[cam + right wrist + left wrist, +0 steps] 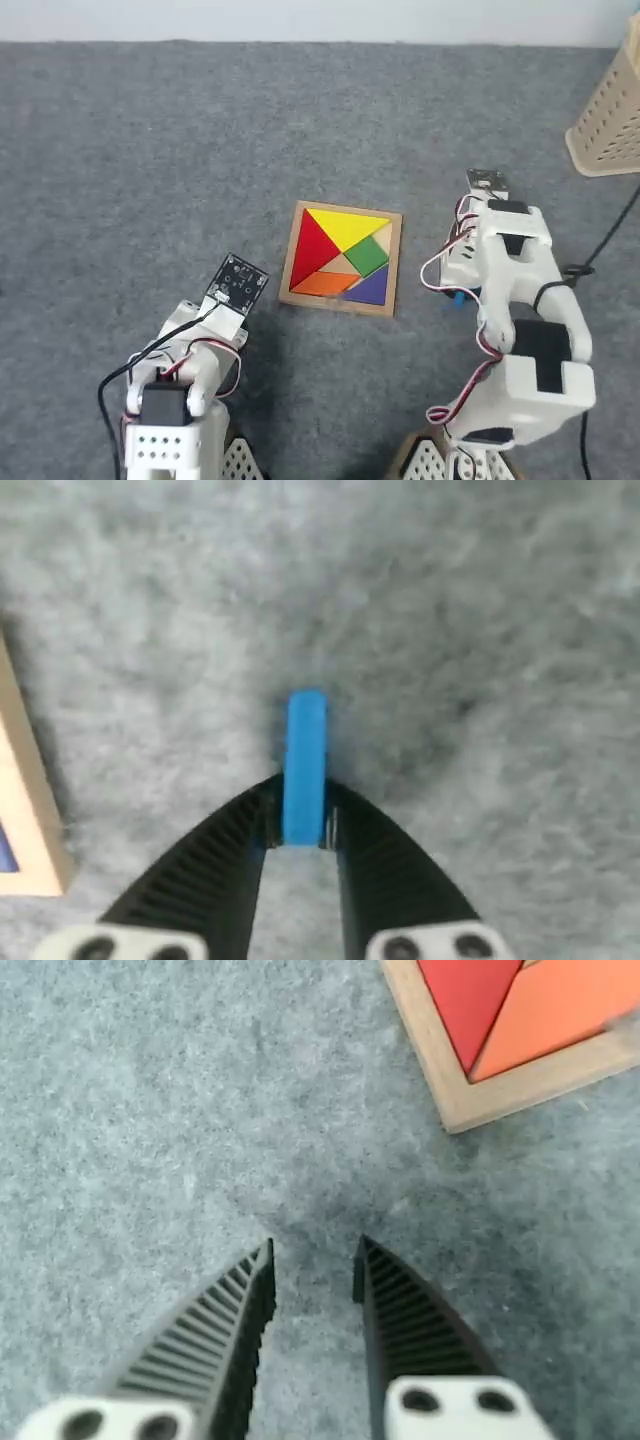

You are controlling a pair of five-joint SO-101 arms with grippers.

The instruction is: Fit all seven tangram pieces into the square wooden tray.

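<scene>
Right wrist view: my right gripper [303, 802] clamps a blue tangram piece [305, 740] on edge over grey carpet [460, 630], just beside the wooden tray [35, 820]. At least 5 coloured pieces [340, 232] sit inside, so I judge this a late placement: carry it across, lay it flat. Left gripper [315, 1250] hangs low, narrowly parted, empty, near the tray's corner.

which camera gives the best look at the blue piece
The right wrist view: the blue piece is seen edge-on, clamped in the right claw. In the high view a blue sliver peeks beside that arm. The left wrist view faces a corner of the tray.
</scene>
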